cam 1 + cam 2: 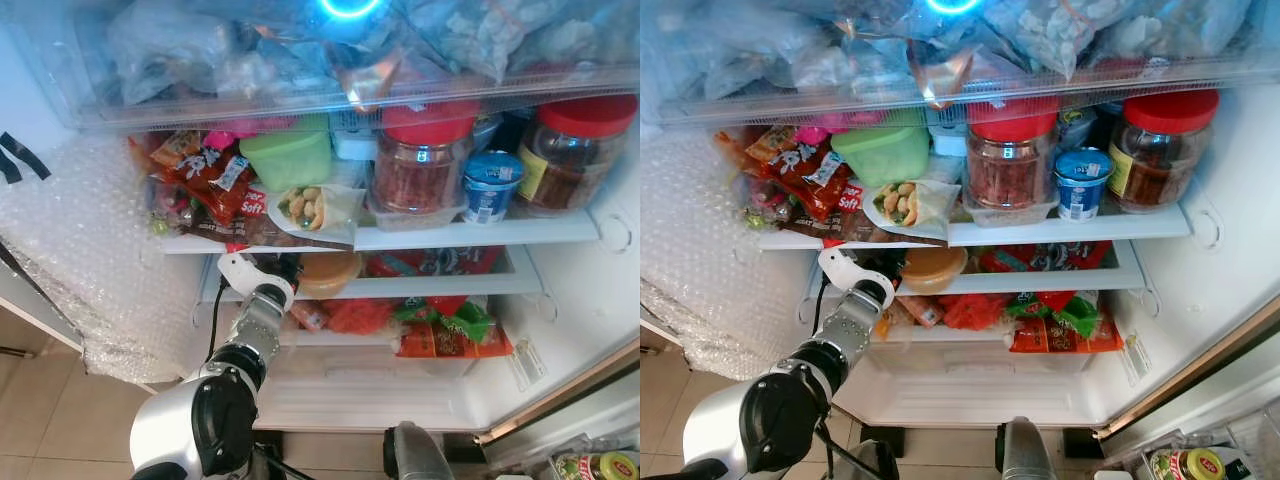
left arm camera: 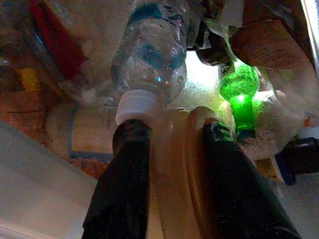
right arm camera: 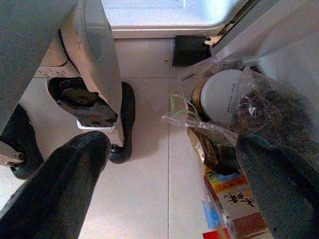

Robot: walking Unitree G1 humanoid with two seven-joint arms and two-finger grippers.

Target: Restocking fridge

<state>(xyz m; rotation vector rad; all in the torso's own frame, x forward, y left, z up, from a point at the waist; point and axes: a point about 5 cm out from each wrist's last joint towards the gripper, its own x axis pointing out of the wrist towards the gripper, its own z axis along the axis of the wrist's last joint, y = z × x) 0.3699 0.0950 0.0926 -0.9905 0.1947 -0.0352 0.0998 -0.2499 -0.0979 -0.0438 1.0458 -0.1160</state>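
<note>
My left gripper (image 2: pixel 172 137) is closed on a tan lidded tub (image 2: pixel 177 164), one black finger pressed to each side, and the tub sits on the second shelf (image 1: pixel 450 285) of the open fridge, at its left end. From the wrist, I see past the tub a clear water bottle (image 2: pixel 152 55) lying with its white cap touching the tub's rim, and behind it a green bottle (image 2: pixel 239 89) against the lit back wall; the head views hide these. The head views instead show my silver left arm (image 1: pixel 250 335) reaching up to the shelf's front lip, with the tub (image 1: pixel 328 272) just right of the wrist. Above, the upper shelf (image 1: pixel 480 232) is crowded: a green container (image 1: pixel 290 155), two red-lidded jars (image 1: pixel 420 160) and a blue yogurt cup (image 1: pixel 490 185). Bubble wrap (image 1: pixel 90 250) covers the fridge's left wall beside my arm. My right gripper (image 3: pixel 169 169) hangs low with fingers spread apart over the tiled floor (image 3: pixel 149 199), near bagged groceries (image 3: pixel 234 104).
</note>
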